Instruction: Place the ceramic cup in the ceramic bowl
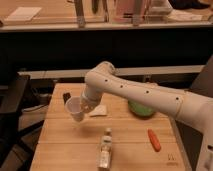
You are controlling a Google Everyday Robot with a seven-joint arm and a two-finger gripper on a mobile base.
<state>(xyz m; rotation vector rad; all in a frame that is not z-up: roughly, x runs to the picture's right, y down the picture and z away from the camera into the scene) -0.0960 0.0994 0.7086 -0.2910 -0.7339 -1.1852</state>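
The white ceramic cup (74, 108) hangs tilted above the left part of the wooden table (60, 145), mouth facing left. My gripper (84, 106) sits at the cup's right side and is shut on it. The white arm reaches in from the right. The green ceramic bowl (139, 110) rests on the table to the right, partly hidden behind my forearm.
A clear bottle with a white label (105, 148) lies near the table's front middle. An orange carrot-like thing (154, 139) lies at the front right. A white napkin (99, 111) and a small dark object (66, 97) sit near the back. A dark chair (12, 107) stands left.
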